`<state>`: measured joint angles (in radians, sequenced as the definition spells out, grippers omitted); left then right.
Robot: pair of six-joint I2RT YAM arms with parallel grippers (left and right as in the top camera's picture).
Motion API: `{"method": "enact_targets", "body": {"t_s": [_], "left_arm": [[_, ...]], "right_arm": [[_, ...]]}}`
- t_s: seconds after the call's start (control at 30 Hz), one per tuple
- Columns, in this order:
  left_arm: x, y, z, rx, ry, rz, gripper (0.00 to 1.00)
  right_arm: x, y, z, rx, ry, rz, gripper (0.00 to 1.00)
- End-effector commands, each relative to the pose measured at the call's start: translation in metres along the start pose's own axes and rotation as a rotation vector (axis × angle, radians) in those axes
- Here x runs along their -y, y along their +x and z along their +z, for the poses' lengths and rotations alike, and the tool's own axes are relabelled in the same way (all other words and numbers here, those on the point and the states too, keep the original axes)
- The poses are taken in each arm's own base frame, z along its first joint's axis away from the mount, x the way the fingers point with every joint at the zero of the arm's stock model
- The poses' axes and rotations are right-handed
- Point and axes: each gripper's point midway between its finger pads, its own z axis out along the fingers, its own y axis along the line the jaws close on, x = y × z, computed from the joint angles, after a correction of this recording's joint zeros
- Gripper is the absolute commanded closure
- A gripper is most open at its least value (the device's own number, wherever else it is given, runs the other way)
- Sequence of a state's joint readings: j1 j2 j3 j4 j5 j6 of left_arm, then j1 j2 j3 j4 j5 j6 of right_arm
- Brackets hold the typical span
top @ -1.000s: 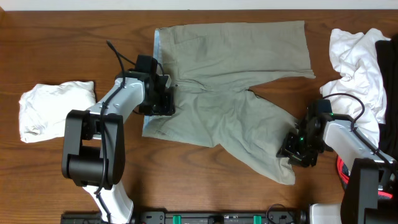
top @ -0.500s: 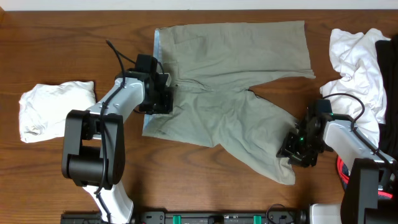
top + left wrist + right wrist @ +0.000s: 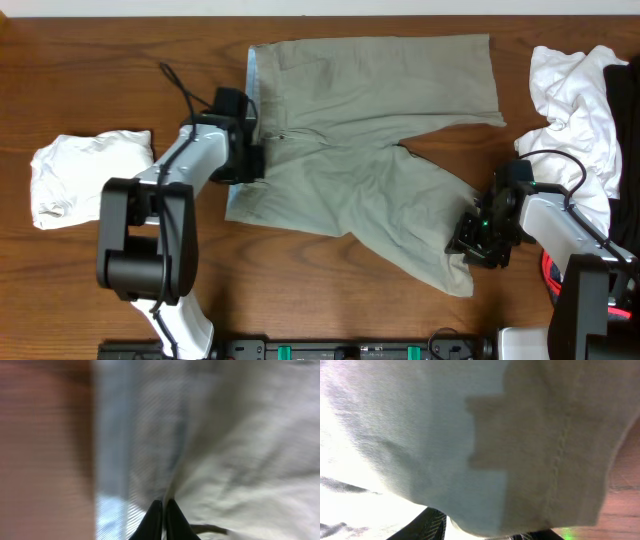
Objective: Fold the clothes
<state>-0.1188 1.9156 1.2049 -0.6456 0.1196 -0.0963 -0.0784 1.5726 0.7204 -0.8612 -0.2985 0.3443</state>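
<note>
1. Large khaki-beige cloth shorts [image 3: 370, 120] spread flat on brown wooden bench [image 3: 120, 80], legs splayed, pale blue waistband lining [image 3: 112, 460] showing along their left edge.
2. Left gripper [image 3: 252, 160] pinched tight on that waistband edge, cloth puckering at the tips.
3. Right gripper [image 3: 472, 238] at the shorts' lower-leg hem; part open, not clamped, view smothered by cloth.
4. Best to lift both ends together, keep the cloth taut, carry lower leg onto upper, match hems.
5. Bench smooth, likely slippery. Crumpled white garment [image 3: 85, 175] well left of the shorts, white-and-black heap [image 3: 575, 95] just right; worth steering clear.
</note>
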Motion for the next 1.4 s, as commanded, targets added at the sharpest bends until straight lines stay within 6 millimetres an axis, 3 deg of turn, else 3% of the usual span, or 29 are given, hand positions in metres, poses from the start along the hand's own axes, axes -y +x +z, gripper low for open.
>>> {"method": "enact_targets", "body": {"t_s": [0.0, 0.3, 0.5, 0.53, 0.57, 0.6, 0.73, 0.9, 1.1, 1.37], "left_arm": [[-0.035, -0.009, -0.023, 0.075, -0.109, -0.140, 0.94], [-0.040, -0.009, -0.026, 0.079, -0.099, -0.198, 0.94], [-0.007, -0.009, -0.026, 0.059, 0.093, -0.082, 0.93], [-0.002, -0.010, -0.027, 0.061, 0.118, -0.058, 0.85], [0.000, -0.010, -0.027, 0.063, 0.132, -0.043, 0.71], [0.000, -0.011, -0.026, 0.063, 0.131, -0.042, 0.66], [0.000, -0.010, -0.017, 0.048, 0.131, -0.034, 0.57], [0.016, -0.002, -0.001, -0.007, 0.230, 0.007, 0.56], [0.019, 0.005, 0.010, -0.046, 0.256, 0.025, 0.56], [0.056, 0.020, -0.005, -0.102, 0.493, 0.062, 0.56]], "right_arm": [[0.006, 0.013, 0.017, -0.064, 0.002, -0.012, 0.61], [0.008, 0.020, 0.016, -0.094, 0.012, -0.015, 0.60], [0.007, 0.018, 0.016, -0.084, 0.008, -0.020, 0.60], [0.007, 0.018, 0.016, -0.084, 0.008, -0.020, 0.60], [0.007, 0.018, 0.016, -0.084, 0.008, -0.020, 0.60], [0.007, 0.018, 0.016, -0.084, 0.009, -0.020, 0.60], [0.007, 0.018, 0.016, -0.085, 0.009, -0.020, 0.60], [0.007, 0.018, 0.016, -0.085, 0.009, -0.020, 0.60], [0.007, 0.018, 0.016, -0.085, 0.009, -0.021, 0.60], [0.007, 0.018, 0.016, -0.085, 0.009, -0.021, 0.60]]}}
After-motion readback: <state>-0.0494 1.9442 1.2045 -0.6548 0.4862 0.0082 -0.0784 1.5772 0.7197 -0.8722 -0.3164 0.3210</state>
